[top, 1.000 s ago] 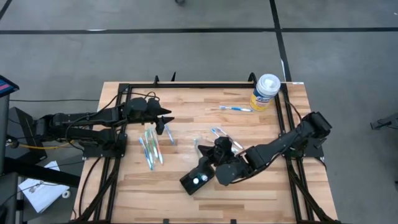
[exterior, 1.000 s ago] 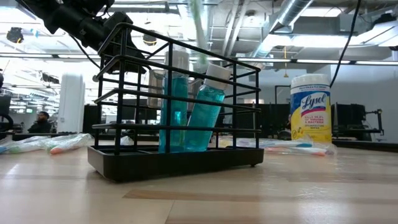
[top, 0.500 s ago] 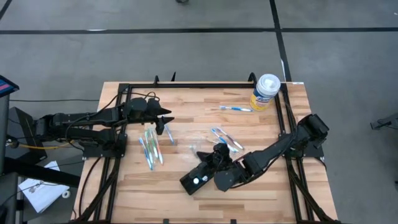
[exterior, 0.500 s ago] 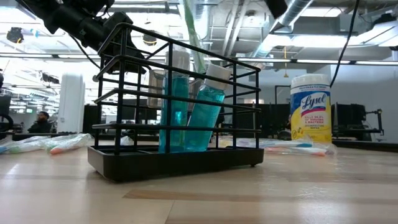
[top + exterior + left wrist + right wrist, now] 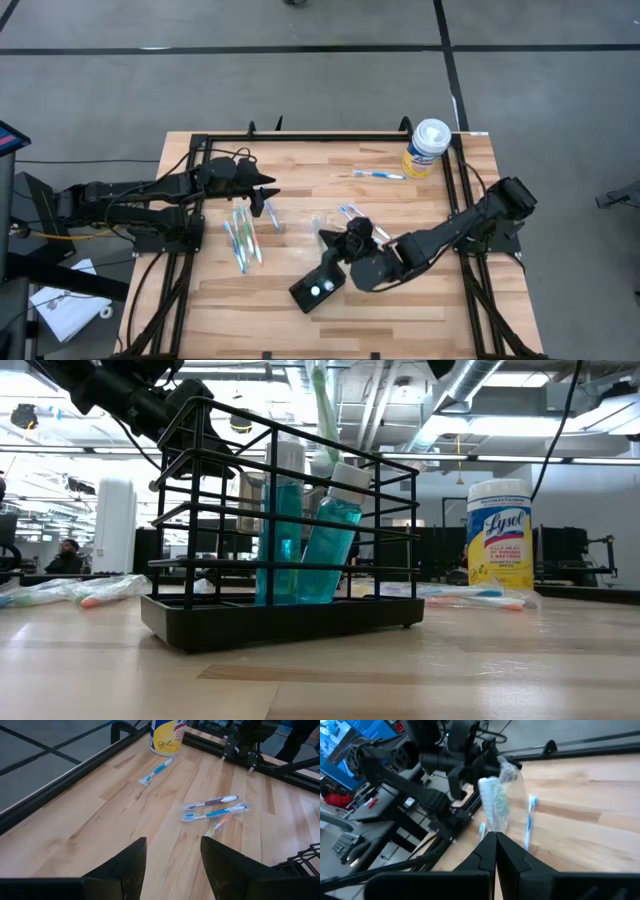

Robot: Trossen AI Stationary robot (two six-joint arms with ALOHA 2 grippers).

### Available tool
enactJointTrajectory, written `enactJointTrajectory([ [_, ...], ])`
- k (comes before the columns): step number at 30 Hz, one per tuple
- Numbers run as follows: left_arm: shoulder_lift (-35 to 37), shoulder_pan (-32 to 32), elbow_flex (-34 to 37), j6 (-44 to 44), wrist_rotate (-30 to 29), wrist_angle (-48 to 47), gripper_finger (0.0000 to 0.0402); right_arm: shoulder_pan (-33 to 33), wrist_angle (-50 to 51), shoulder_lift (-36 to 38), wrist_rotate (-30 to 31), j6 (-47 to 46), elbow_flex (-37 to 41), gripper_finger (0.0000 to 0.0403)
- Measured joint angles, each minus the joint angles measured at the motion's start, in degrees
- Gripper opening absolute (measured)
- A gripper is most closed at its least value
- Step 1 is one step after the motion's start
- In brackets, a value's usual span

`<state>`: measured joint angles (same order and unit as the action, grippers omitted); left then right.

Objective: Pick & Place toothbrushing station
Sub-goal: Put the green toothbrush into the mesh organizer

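Right tool (image 5: pixel 345 240): clamped on wrapped toothbrush (image 5: pixel 493 802), lifted back slightly above station (image 5: pixel 318 283) | station: near table's front edge, unmoved | left tool (image 5: pixel 268 188): open, left side, idle | insertion pending

You have one black holder (image 5: pixel 318 283) on the surface, with two teal bottles (image 5: pixel 278 540) inside it. One wipes canister (image 5: pixel 427 147) stands well beyond the holder, with a single toothbrush (image 5: pixel 380 175) beside it. Three toothbrushes (image 5: pixel 214 813) lie between holder and canister. One wrapped toothbrush (image 5: pixel 492 802) is pinched in the right pincer (image 5: pixel 495 840) above the holder. On the holder's far side lies a cluster of toothbrushes (image 5: pixel 241 238), too bunched for you to count.
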<state>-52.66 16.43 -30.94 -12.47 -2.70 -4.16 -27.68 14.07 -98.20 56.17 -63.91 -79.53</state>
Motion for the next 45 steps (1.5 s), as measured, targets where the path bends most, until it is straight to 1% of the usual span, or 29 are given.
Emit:
enactJointTrajectory([
  [5, 0.0, 0.0, 0.0, -0.19, 0.0, -0.03, 0.0182, -0.78, -0.6, 0.51, -0.2, 0.26, 0.0, 0.0],
  [9, 0.0, -0.02, 0.0, -0.19, 0.0, -0.11, 0.0182, -1.87, -1.03, 0.51, -0.32, -1.32, 0.0, 0.0],
  [15, 0.0, 0.11, 0.0, -0.22, 0.0, -0.17, 0.0182, -3.06, -1.14, 0.51, 2.2, -2.5, 0.0, 0.0],
  [23, 0.0, 0.11, 0.0, -0.24, 0.0, -0.47, 0.0182, -3.48, -1.12, 0.51, 2.2, -3.11, 0.17, 0.0],
  [29, 0.0, 0.11, 0.0, -0.24, -0.02, -0.5, 0.0182, -4.92, -1.01, -0.22, 2.31, -8.0, 2.19, 0.0],
  [40, 0.0, 0.11, 0.0, -0.24, -0.02, -0.5, 0.0182, -4.92, 0.24, -0.65, 2.22, -7.91, 2.29, 0.0],
  [45, 0.0, 0.11, 0.0, -0.24, -0.02, -0.53, 0.0182, -4.94, 1.72, -2.08, 1.26, -10.95, 2.3, 0.0],
])
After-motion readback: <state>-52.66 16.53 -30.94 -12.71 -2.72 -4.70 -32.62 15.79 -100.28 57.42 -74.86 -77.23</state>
